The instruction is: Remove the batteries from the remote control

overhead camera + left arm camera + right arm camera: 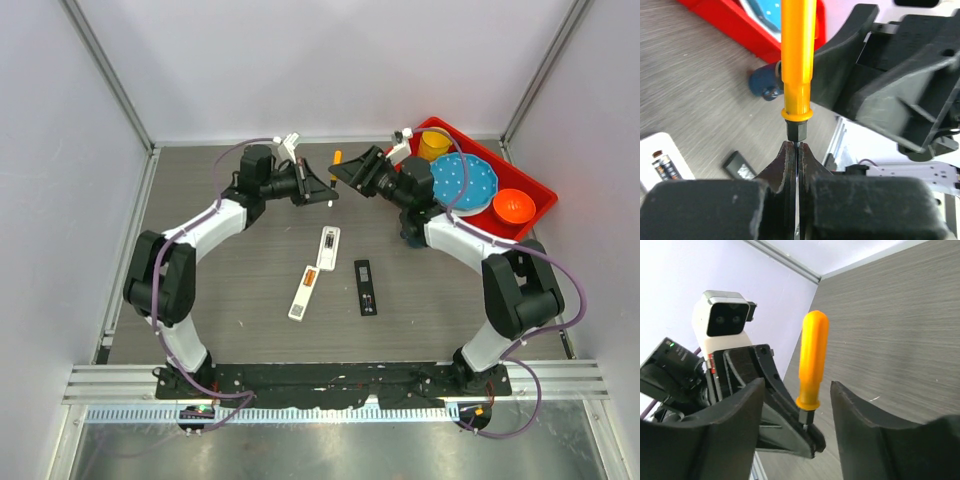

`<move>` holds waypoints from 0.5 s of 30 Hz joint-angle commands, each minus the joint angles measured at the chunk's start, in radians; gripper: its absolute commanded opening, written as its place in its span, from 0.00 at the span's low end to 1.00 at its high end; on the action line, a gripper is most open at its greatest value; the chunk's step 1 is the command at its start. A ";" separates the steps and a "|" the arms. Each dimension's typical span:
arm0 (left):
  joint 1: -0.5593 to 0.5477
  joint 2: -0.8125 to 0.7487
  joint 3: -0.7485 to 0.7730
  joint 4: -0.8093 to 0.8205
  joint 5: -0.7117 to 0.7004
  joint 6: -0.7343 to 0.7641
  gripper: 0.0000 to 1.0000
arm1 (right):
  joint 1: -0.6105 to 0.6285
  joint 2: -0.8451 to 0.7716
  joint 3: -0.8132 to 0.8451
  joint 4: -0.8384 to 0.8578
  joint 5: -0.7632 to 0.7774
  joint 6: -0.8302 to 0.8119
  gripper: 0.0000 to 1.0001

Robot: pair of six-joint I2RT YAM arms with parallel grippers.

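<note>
Closest to the left wrist lens, the left gripper (796, 148) is being pressed fully shut, its jaws pinching the thin metal shaft of the screwdriver (798, 55) just below the orange handle. The shaft is being almost wholly hidden between the pads, and the handle's top is being cut off by the upper edge of that view. The right gripper (797, 385) is being held partly open, one finger on each side of the handle, with gaps showing on both sides, so nothing is being gripped by it. From above, both grippers are being shown meeting at upper centre over the table (230, 290), and most of the screwdriver is being covered by them.

Batteries are being shown in both white remotes: an orange patch in the open bay of the one lying at centre frame. Dark marks in the second remote (328, 243), just above it, are batteries too. Whether the black piece (366, 287) to their right is a cover or a remote cannot be told. At upper right, the red tray (535, 190) with its blue plate (470, 180), yellow cup (434, 144) and orange bowl (512, 206) is being partly blocked by the right arm.
</note>
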 commanded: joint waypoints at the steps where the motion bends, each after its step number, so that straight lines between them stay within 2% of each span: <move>1: 0.020 -0.099 0.023 -0.213 -0.068 0.151 0.00 | -0.019 -0.071 -0.008 0.033 -0.084 -0.054 0.68; 2: 0.026 -0.113 0.020 -0.246 -0.106 0.185 0.00 | -0.025 -0.077 -0.008 0.018 -0.090 -0.063 0.77; 5: 0.056 -0.166 -0.012 -0.306 -0.119 0.205 0.00 | -0.047 -0.099 -0.013 0.012 -0.122 -0.073 0.87; 13: 0.083 -0.330 -0.086 -0.456 -0.032 0.289 0.00 | -0.074 -0.067 0.004 0.094 -0.288 0.005 0.89; 15: 0.082 -0.356 -0.104 -0.481 0.005 0.300 0.00 | -0.074 -0.041 0.006 0.172 -0.364 0.039 0.89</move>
